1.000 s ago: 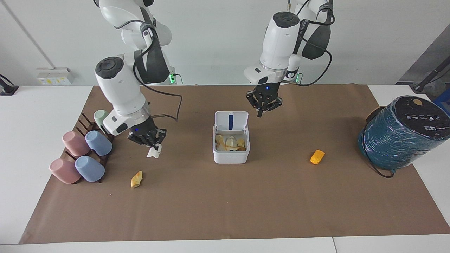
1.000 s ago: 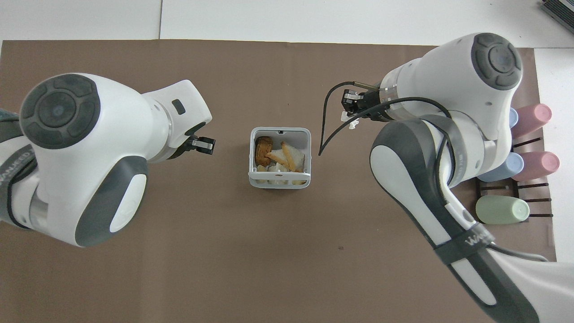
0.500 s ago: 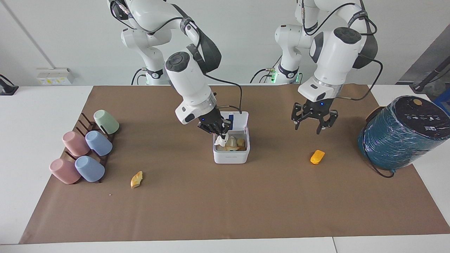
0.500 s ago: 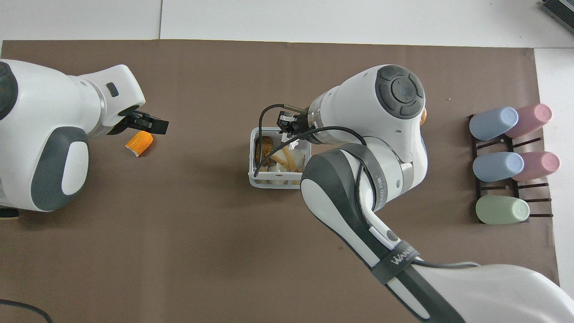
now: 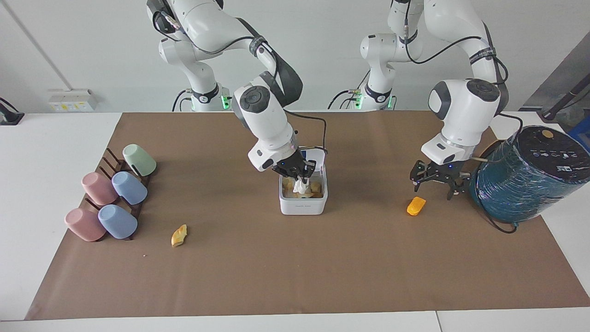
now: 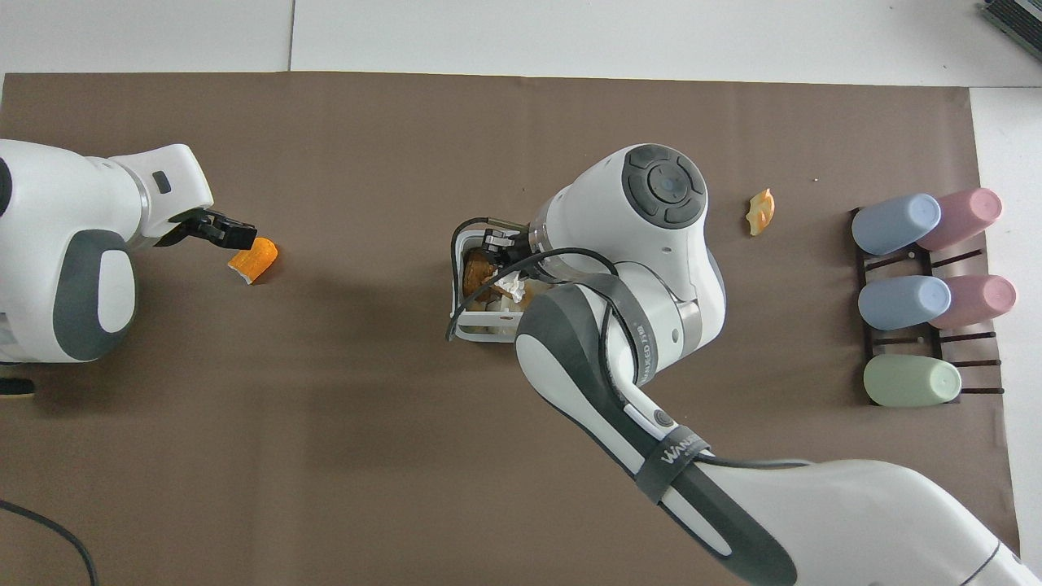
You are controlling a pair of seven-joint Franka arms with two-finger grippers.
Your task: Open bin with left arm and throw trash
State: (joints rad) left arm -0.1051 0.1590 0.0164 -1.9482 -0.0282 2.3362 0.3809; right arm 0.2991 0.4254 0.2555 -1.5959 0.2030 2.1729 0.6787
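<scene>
The white bin stands mid-mat with its lid up, holding several food scraps; it also shows in the overhead view. My right gripper is over the bin's opening, starting to open around the white wad, which hangs into the bin. My left gripper is open and empty, low over the mat beside an orange peel, toward the teal cylinder; the overhead view shows both the gripper and the peel. A yellow peel lies toward the right arm's end.
A big teal wrapped cylinder stands close beside my left gripper at the left arm's end. A dark rack with several pastel cups sits at the right arm's end. A brown mat covers the table.
My right gripper carried the white wad from the mat near the cups to the bin and lowered it. My left gripper opened and moved away from the bin, down beside the orange peel.
</scene>
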